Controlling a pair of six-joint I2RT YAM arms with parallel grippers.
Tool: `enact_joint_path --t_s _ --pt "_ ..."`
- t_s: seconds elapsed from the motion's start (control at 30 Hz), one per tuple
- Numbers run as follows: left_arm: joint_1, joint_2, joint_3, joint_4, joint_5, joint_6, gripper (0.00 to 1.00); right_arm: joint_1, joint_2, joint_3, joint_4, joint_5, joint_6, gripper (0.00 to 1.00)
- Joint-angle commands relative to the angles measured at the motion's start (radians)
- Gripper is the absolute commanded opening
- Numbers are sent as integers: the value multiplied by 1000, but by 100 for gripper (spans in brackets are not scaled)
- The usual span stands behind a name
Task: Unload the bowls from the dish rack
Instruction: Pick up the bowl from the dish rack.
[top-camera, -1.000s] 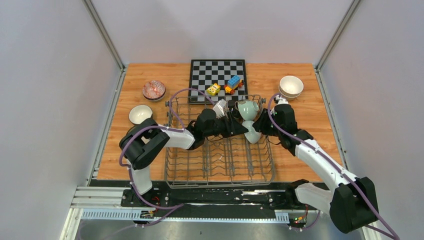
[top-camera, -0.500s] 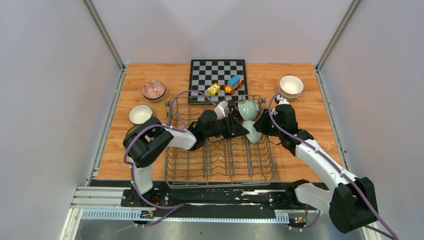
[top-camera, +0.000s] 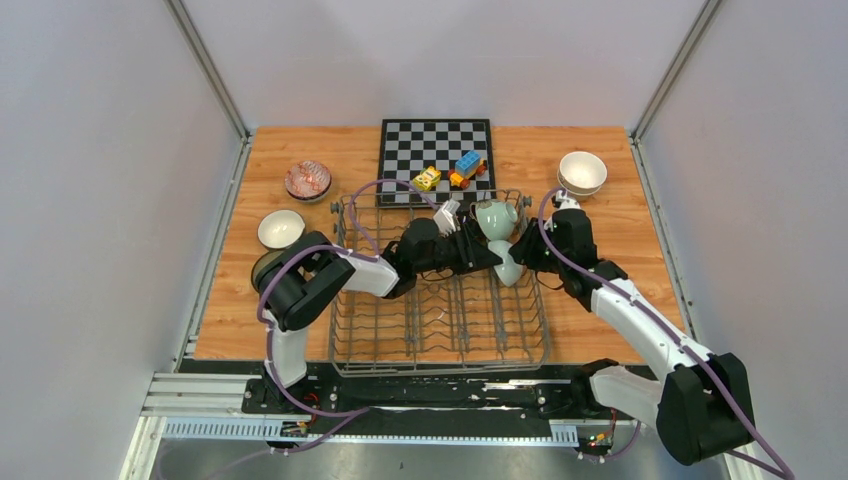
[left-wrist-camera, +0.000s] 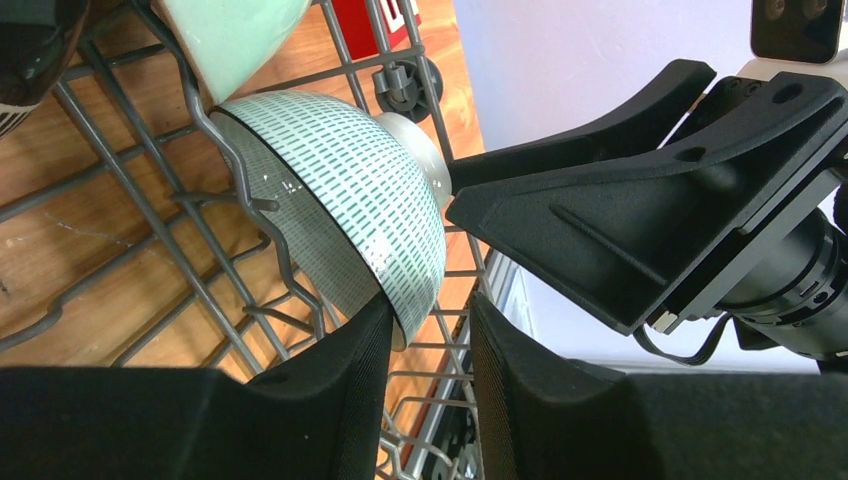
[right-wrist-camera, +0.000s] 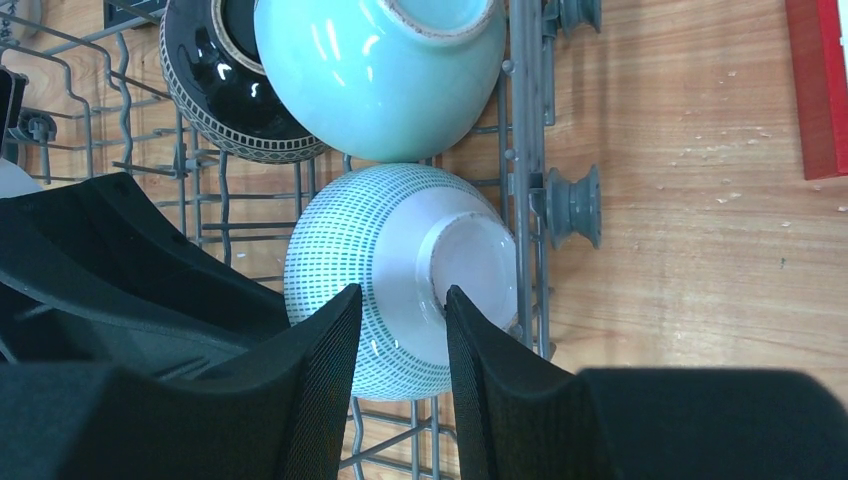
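Twice saw the patterned bowl (right-wrist-camera: 390, 265), from both wrists: tilted on its side among the tines in the far right part of the dish rack (top-camera: 440, 335), touching the mint bowl (right-wrist-camera: 380, 70), near the dark bowl (right-wrist-camera: 215, 100). Found the right end effector (right-wrist-camera: 402, 295) part-open, fingertips at the bowl's outside by the foot. Found the left end effector (left-wrist-camera: 430, 305) narrowly parted astride the rim; could not tell whether pressed tight. Counted a cream bowl (top-camera: 281, 228) and stacked cream bowls (top-camera: 582, 172) on the desk (top-camera: 620, 215).
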Motion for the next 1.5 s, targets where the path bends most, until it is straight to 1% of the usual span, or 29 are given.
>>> enact_joint_path --t_s 0.0,0.2,0.43,0.6,0.73,0.87,1.0,1.13,1.27,1.47 --pt "-15 17 42 65 0 -9 36 -16 -8 -14 -24 -25 5 40" --pt "-18 31 47 86 4 -20 26 -18 -14 -15 -30 -24 7 40" --pt "-19 56 47 146 3 -57 20 -18 -18 -5 -37 -26 6 40" --pt "-21 65 61 166 10 -60 11 -19 -24 7 -47 -27 11 40" --pt "-23 65 70 172 13 -58 0 -19 -29 20 -51 -31 17 40" --pt "-22 65 67 197 18 -60 0 -19 -39 45 -69 -28 16 43" --pt "-23 67 62 238 25 -75 0 -19 -61 79 -91 -20 14 53" --pt "-21 62 51 270 31 -88 0 -21 -74 125 -125 -16 8 59" --pt "-22 48 38 286 34 -91 0 -22 -93 163 -154 -19 6 62" --pt "-22 39 31 288 38 -90 0 -22 -120 188 -177 -26 8 62"
